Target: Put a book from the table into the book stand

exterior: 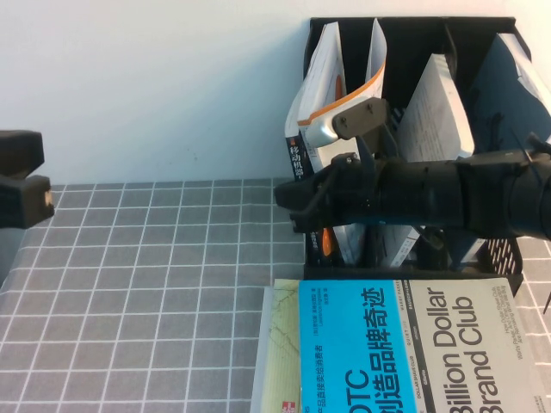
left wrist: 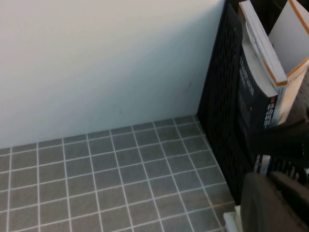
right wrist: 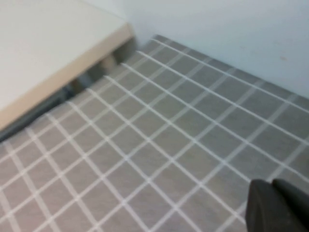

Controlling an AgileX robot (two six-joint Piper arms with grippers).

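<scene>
Right gripper [exterior: 297,202] hangs at the end of its arm, which reaches in from the desk's right edge and crosses in front of the book stand [exterior: 413,30]. It sits just ahead of the stand's left end, and I cannot tell whether it is spread or pressed together, nor whether it touches anything. I see nothing held in it.

The desk [exterior: 155,284] is covered by a grey cloth with a white grid, and a plain pale wall [exterior: 155,86] runs along its far edge. The black stand occupies the far right corner, backed against the wall. From the left wrist camera I see its perforated side panel [left wrist: 217,106].

Two books lie flat at the near right corner, not in the stand. The white book [exterior: 469,353], titled "Billion Dollar Brand Club", lies closest to the right edge. The left part of its cover is blue. The pale yellow-green book [exterior: 277,344] shows from under that book's left side.

Several books already stand in the compartments. A dark-spined book [exterior: 295,159] leans at the left end, with a white-and-orange book [exterior: 362,69] beside it. A white book [exterior: 443,103] tilts in the middle, and a blue-covered book [exterior: 508,77] fills the right end.

The left gripper [exterior: 21,189] sits at the desk's left edge, well apart from all the books. It is closed.
</scene>
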